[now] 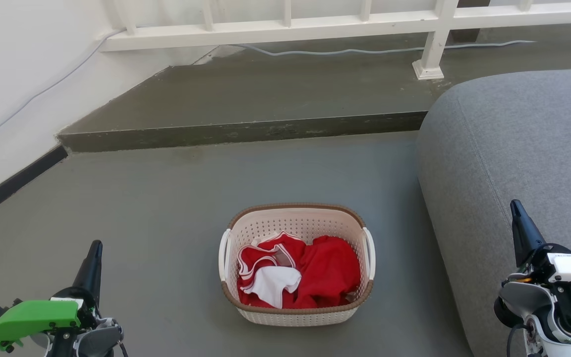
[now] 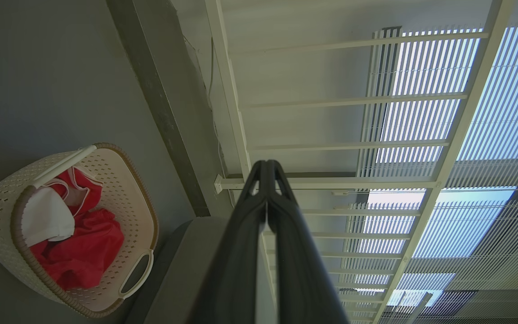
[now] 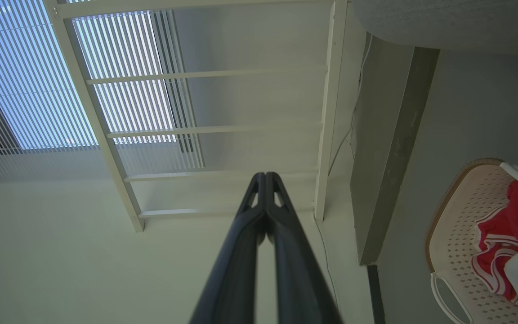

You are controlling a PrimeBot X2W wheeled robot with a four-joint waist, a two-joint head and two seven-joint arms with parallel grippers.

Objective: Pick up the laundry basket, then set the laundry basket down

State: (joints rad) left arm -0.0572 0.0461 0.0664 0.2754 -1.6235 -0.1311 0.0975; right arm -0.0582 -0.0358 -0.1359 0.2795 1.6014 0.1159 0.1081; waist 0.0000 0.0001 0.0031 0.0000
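The laundry basket (image 1: 297, 312) stands on the grey floor at the lower middle of the head view, cream-white and perforated with a brown rim and a white loop handle on each short side. Red and white clothes lie inside it. It also appears at the left of the left wrist view as the basket (image 2: 133, 198), and at the right edge of the right wrist view as the basket (image 3: 459, 234). My left gripper (image 1: 95, 246) is shut, well to the basket's left. My right gripper (image 1: 514, 206) is shut, well to its right, in front of the sofa.
A grey sofa (image 1: 523, 163) rises close to the basket's right side. A raised concrete step (image 1: 246, 131) runs across behind the basket, with a white railing (image 1: 285, 22) and a cable beyond. A white wall with a dark skirting (image 1: 13, 181) borders the left.
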